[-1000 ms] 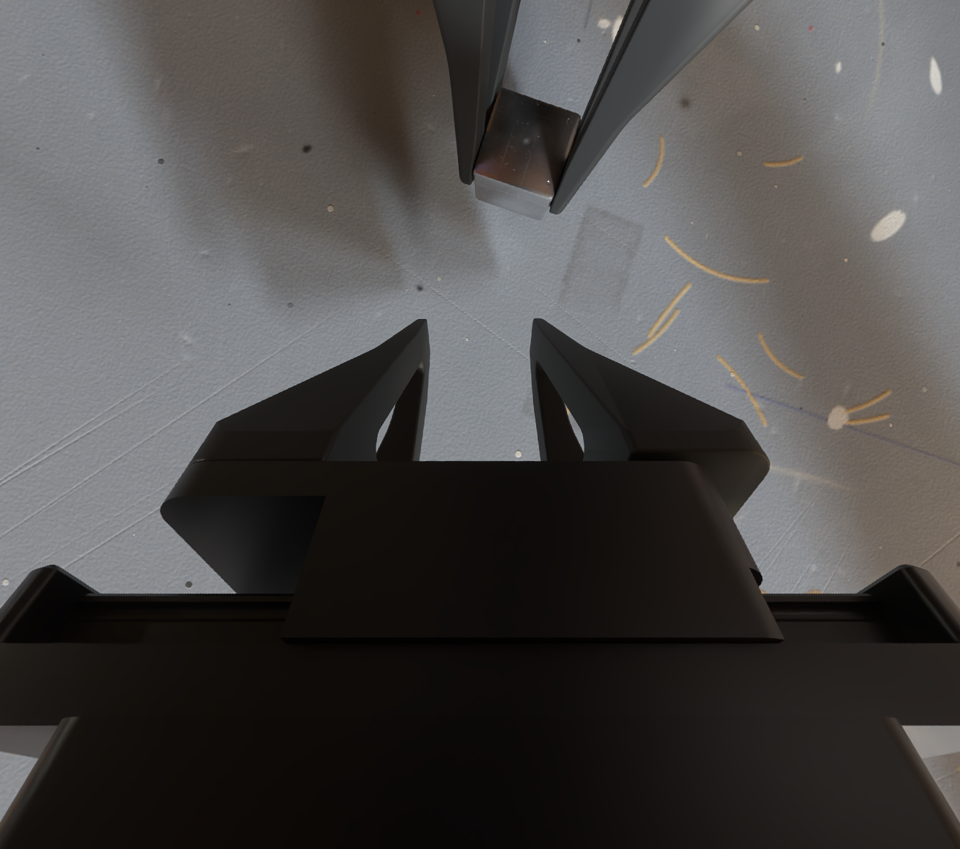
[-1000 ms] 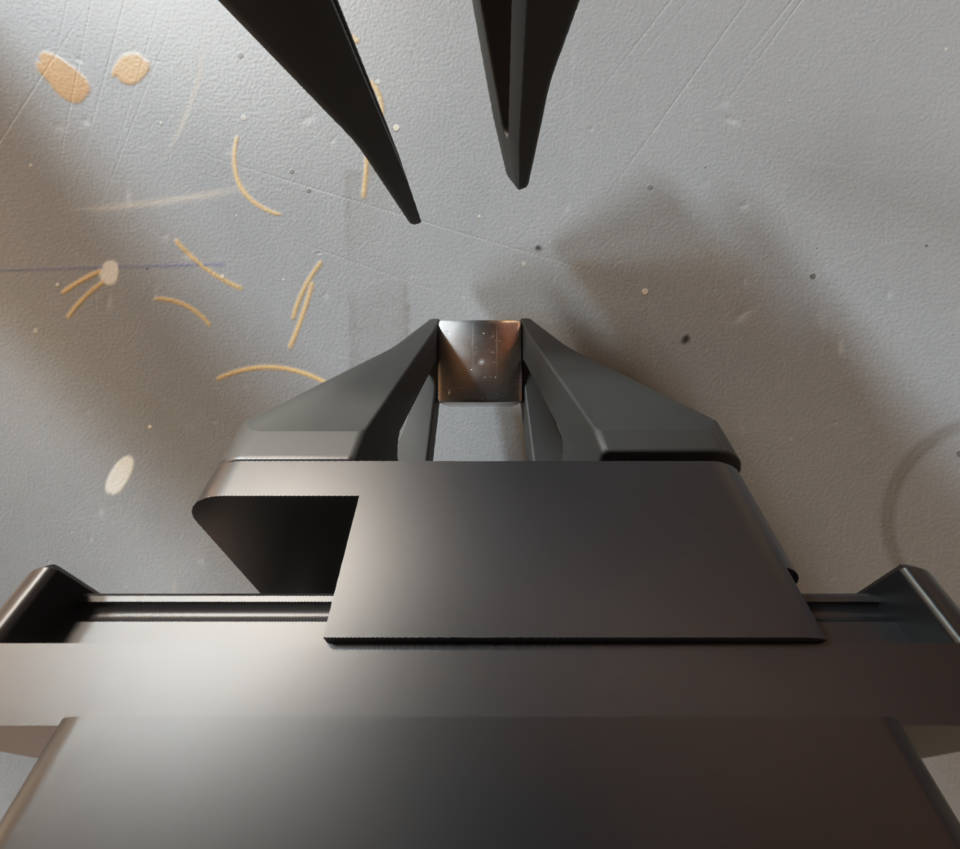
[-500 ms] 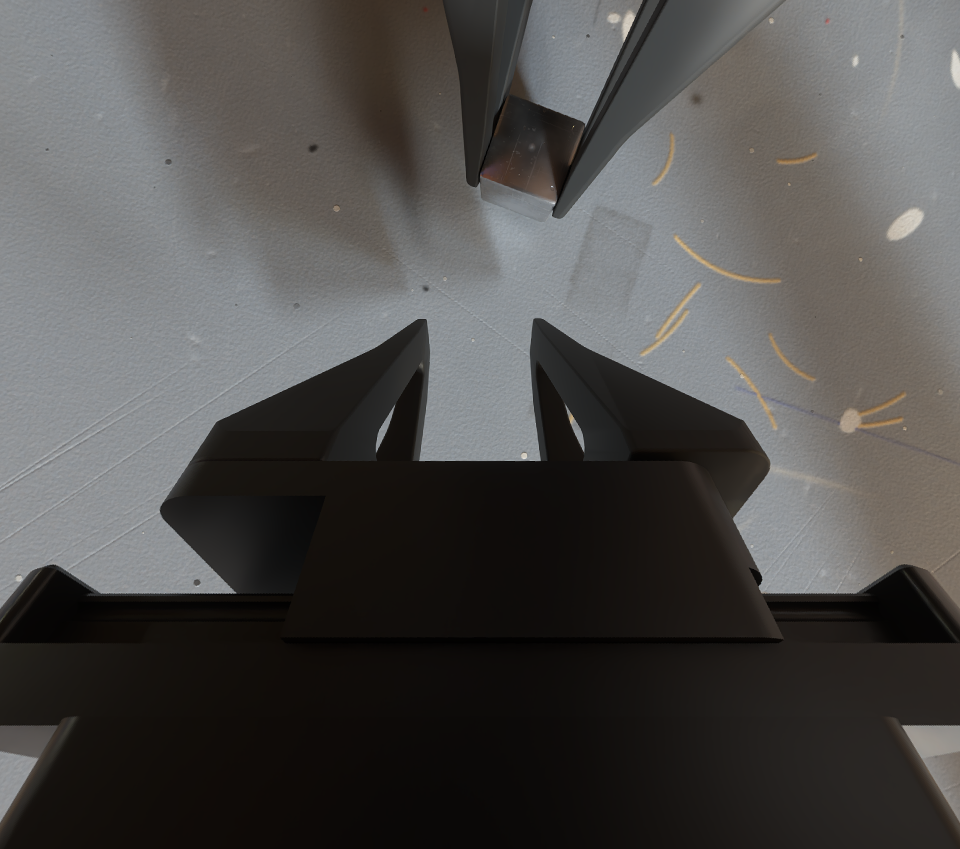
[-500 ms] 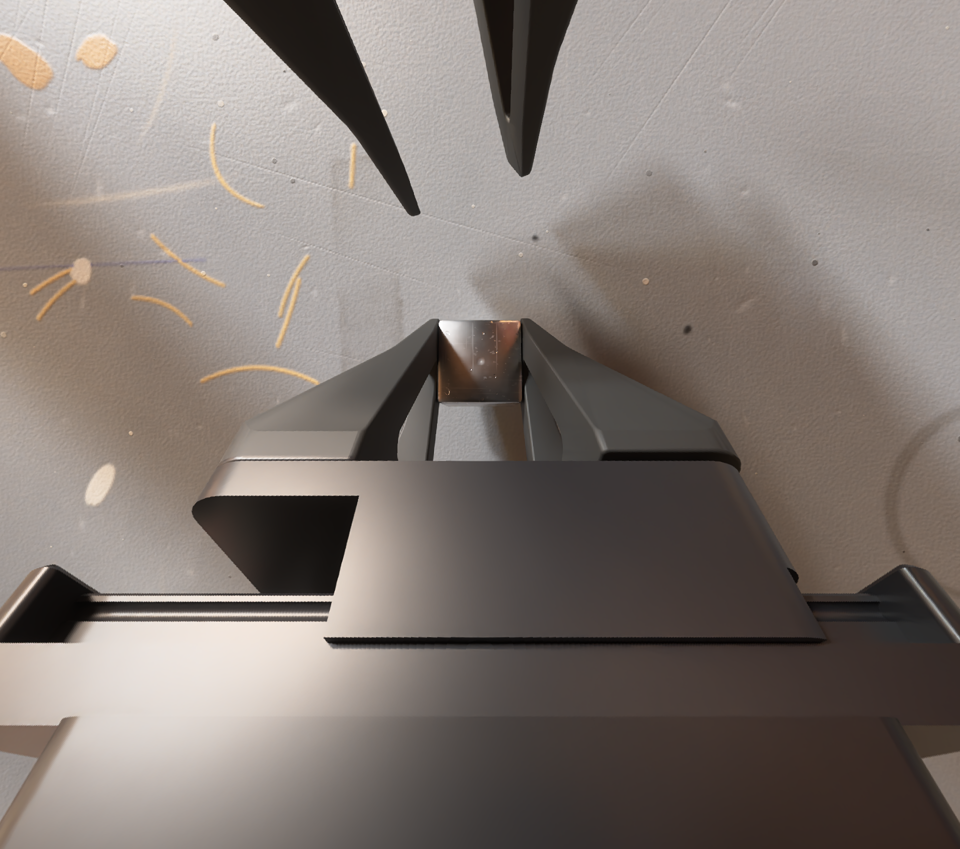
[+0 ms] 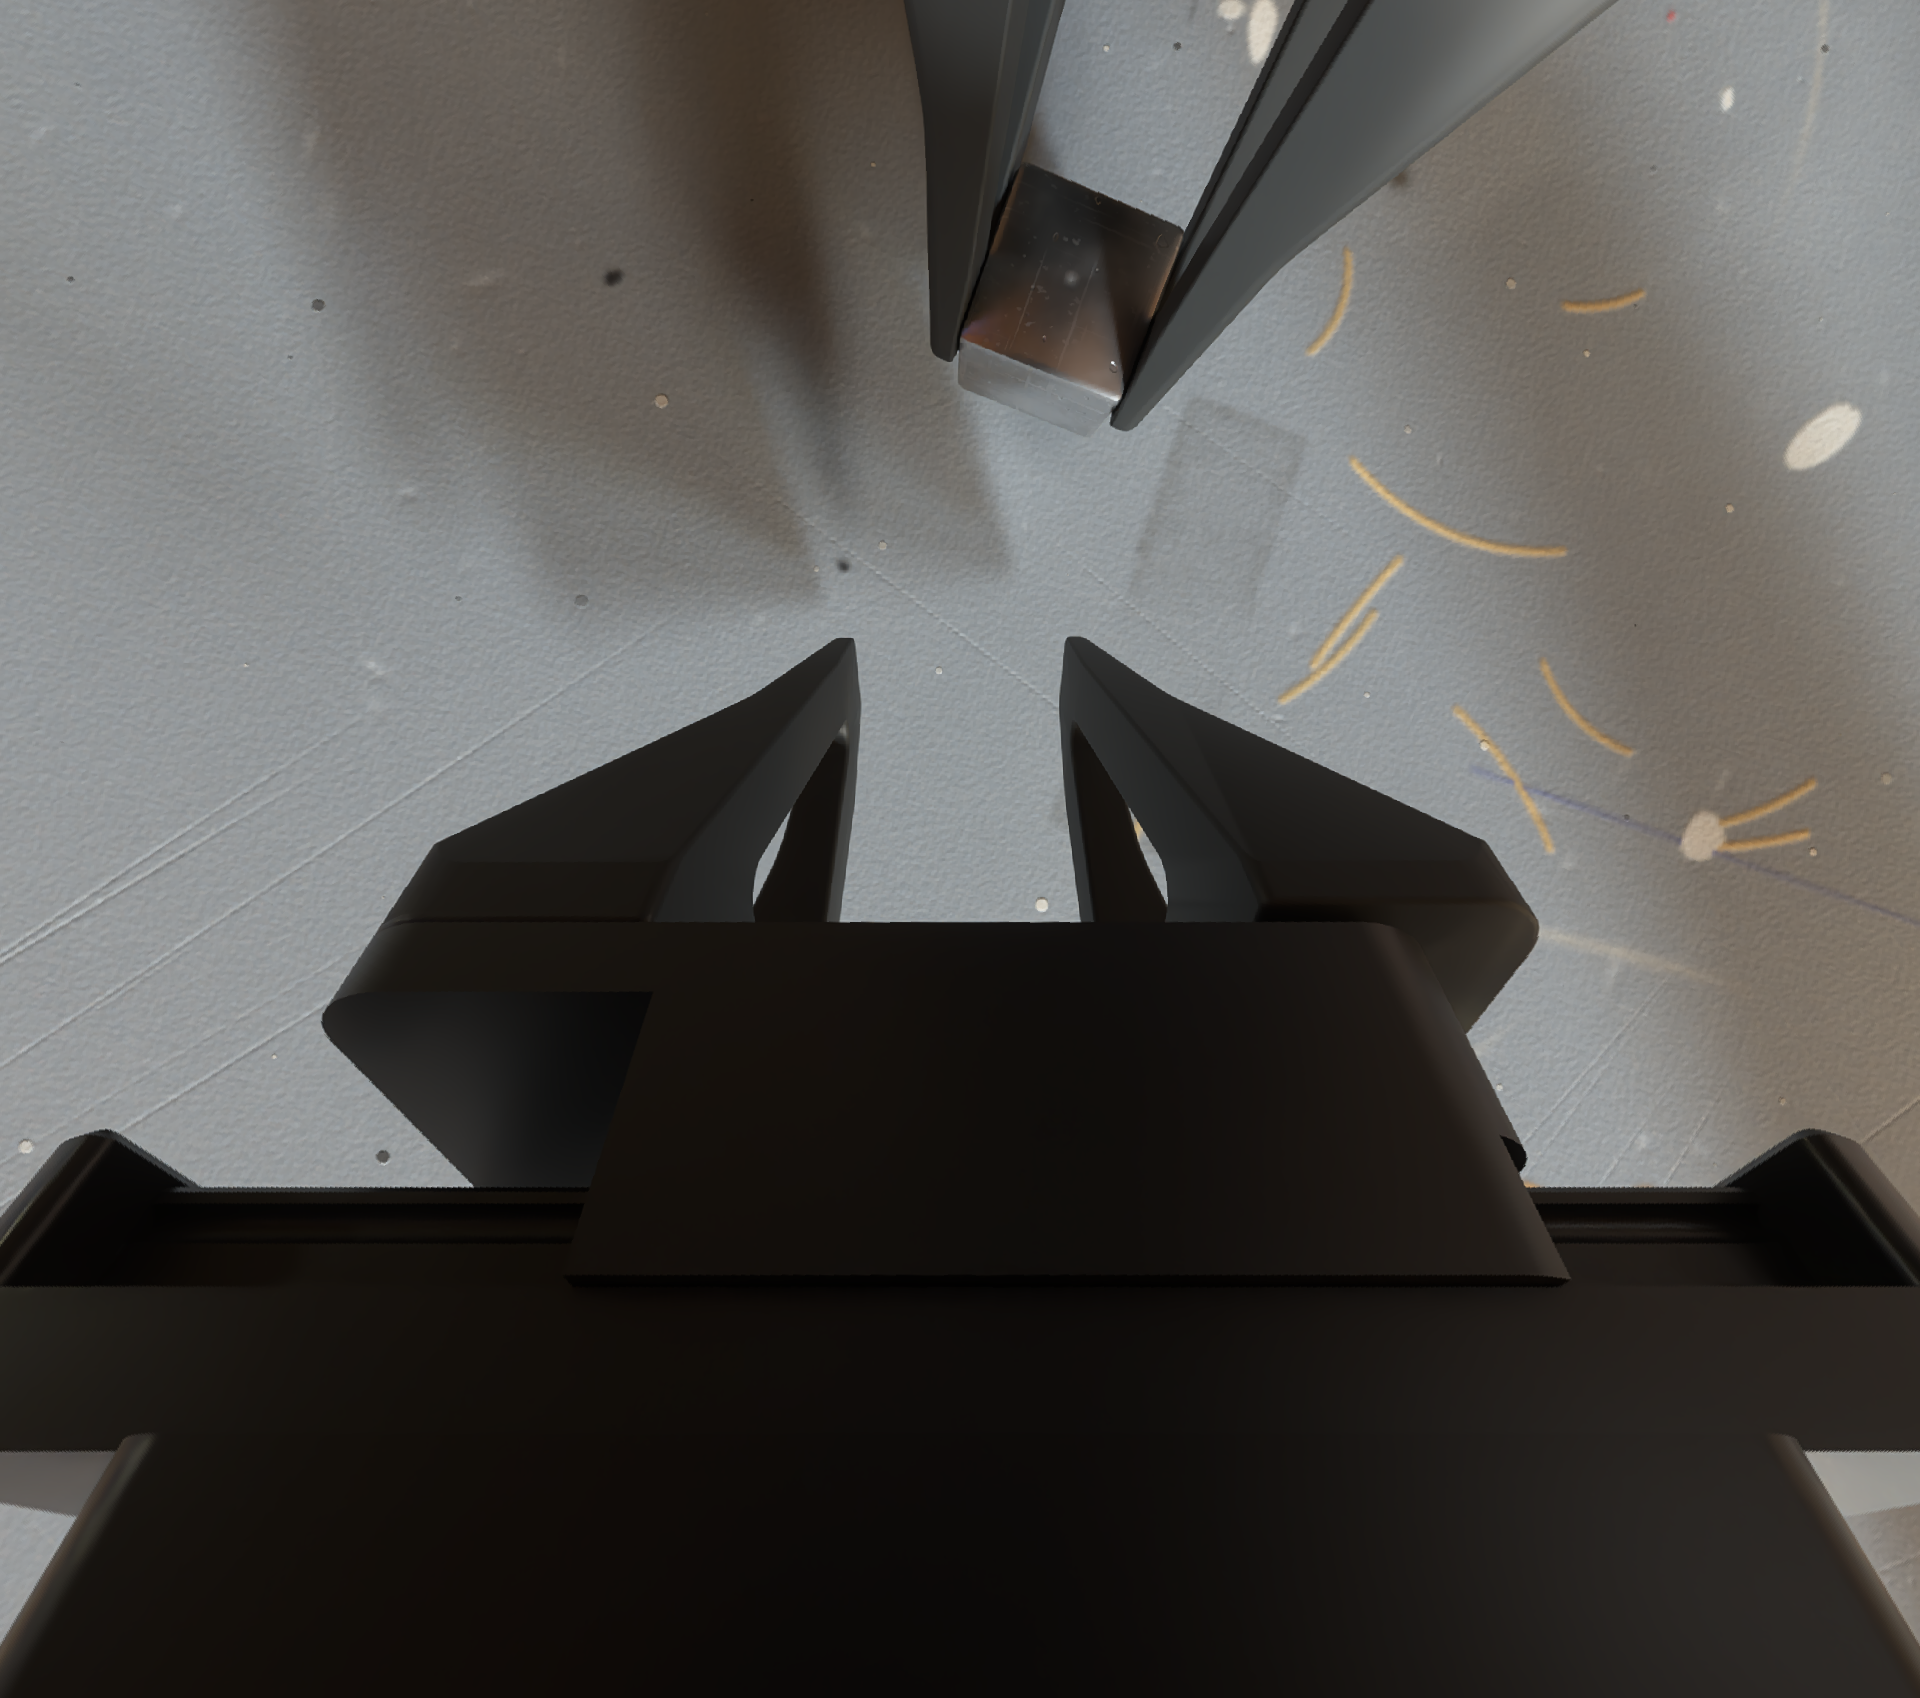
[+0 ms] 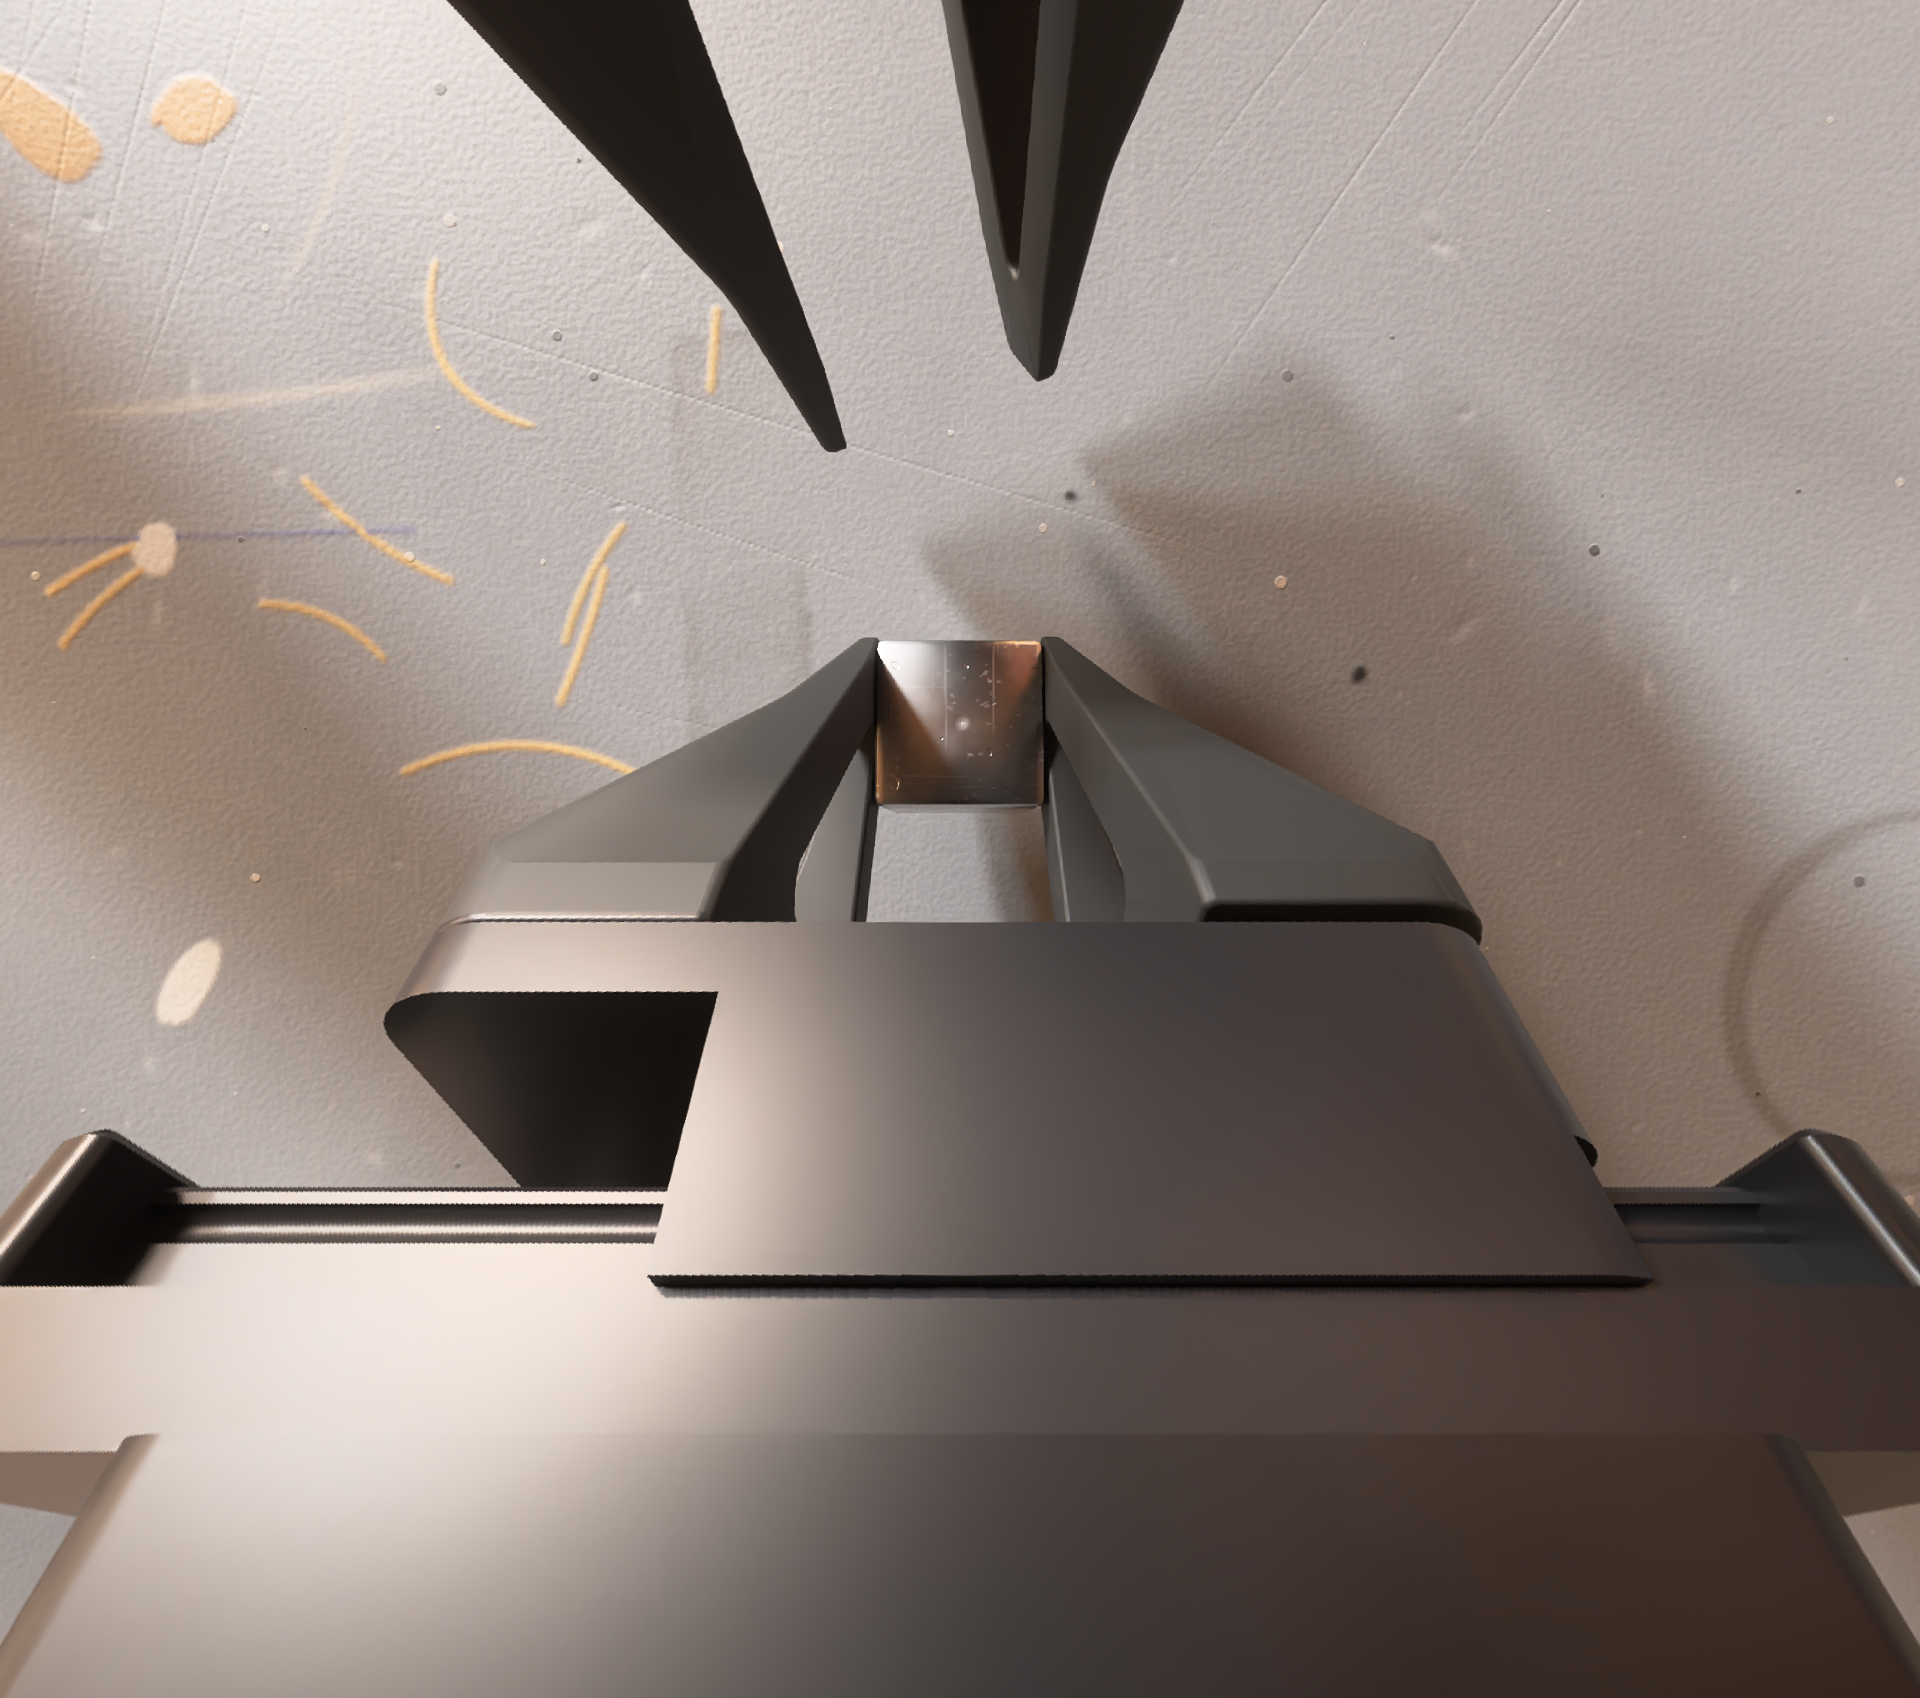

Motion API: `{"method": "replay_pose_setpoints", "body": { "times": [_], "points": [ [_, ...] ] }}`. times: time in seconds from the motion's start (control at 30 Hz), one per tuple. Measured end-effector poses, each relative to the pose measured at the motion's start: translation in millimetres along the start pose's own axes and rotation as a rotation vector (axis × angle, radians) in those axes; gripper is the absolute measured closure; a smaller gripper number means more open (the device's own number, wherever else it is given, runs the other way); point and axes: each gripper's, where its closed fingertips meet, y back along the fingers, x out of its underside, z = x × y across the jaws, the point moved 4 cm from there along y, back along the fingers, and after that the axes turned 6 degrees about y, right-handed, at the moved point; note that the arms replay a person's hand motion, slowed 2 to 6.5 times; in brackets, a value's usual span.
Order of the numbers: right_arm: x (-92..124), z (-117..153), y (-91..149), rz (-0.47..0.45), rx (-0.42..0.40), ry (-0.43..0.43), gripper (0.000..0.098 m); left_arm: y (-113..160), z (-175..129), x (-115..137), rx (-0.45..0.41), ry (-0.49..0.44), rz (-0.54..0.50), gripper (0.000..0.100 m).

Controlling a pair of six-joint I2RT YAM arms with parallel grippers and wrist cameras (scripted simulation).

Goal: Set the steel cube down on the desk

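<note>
The small steel cube [image 6: 958,718] sits clamped between the fingertips of my right gripper [image 6: 958,713], which is shut on it over the grey desk [image 6: 1455,298]. In the left wrist view the cube [image 5: 1070,298] shows at the top centre, held by the right gripper [image 5: 1044,386] pointing down at the desk [image 5: 416,505]. My left gripper [image 5: 961,661] is open and empty, tip to tip with the right one with a short gap between. It also shows in the right wrist view [image 6: 935,407], its fingers apart. I cannot tell whether the cube touches the desk.
The desk bears orange curved scratches [image 5: 1455,526] and pale spots [image 5: 1820,438] to the right of the cube in the left wrist view. A faint ring mark [image 6: 1829,973] lies at the right edge of the right wrist view. Soft arm shadows fall across the surface.
The desk marks have slid a little sideways in both views, so both arms drifted slightly. The right gripper keeps its hold on the cube; the left stays open.
</note>
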Motion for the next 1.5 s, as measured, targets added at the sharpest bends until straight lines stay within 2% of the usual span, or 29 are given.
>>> {"method": "replay_pose_setpoints", "body": {
  "times": [0.4, 0.7, 0.93, 1.13, 1.5],
  "points": [
    [1, 2, -2, -0.049, -0.006, -0.028, 0.0728, 1, 0, -1, 0.001, 0.001, 0.002, 0.068],
    [5, 2, -1, -0.123, -0.004, -0.078, 0.0728, 1, 0, -1, 0.002, -0.001, 0.003, 0.067],
    [-3, 4, 3, -0.216, -0.013, -0.123, 0.0728, 1, 0, -1, 0.003, -0.001, 0.002, 0.067],
    [3, 1, 3, -0.160, 0.048, -0.064, 0.0728, 0, -1, -2, 0.006, -0.005, 0.004, 0.067],
    [7, 2, 7, -0.174, 0.036, -0.095, 0.0728, 0, -2, -2, 0.010, -0.004, 0.004, 0.068]
  ]
}}
